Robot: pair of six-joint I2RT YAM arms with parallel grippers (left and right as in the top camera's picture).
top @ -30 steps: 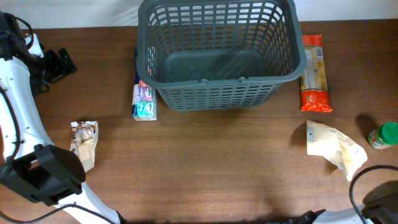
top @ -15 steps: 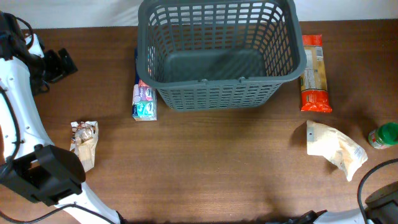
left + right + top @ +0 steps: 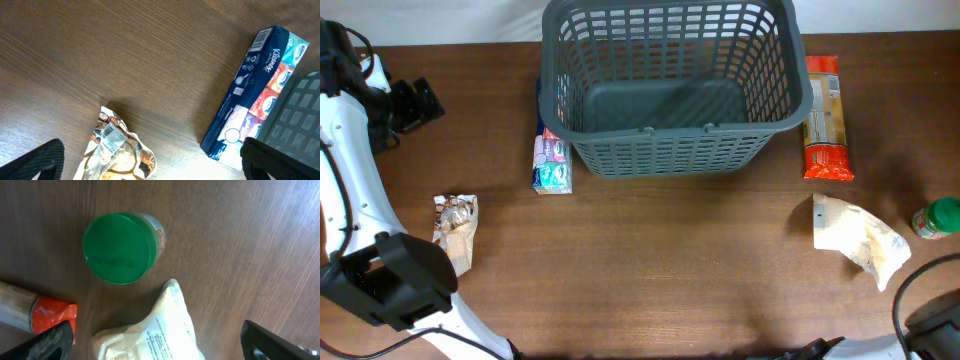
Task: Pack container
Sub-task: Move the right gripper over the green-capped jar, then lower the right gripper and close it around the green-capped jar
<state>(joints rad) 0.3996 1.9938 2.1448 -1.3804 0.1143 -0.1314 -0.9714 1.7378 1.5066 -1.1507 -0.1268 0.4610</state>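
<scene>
Only my right arm's cable at the lower right edge has shifted; the container (image 3: 670, 155) stays at the table's (image 3: 670, 270) far centre.
Tissue pack (image 3: 255, 90) just beside its left wall, orange pasta packet (image 3: 823, 118) beside its right. Cream bag (image 3: 860, 238), green-lidded jar (image 3: 118, 247) and snack packet (image 3: 117, 155) lie nearer me. My left gripper (image 3: 150, 165) and right gripper (image 3: 160, 345): jaws wide apart, empty.

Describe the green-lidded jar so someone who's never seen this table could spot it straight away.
Start at the big dark grey basket. Follow its right side past the orange packet to the pale crumpled bag. The jar stands right of that bag: the only round thing, with a bright green lid.
</scene>
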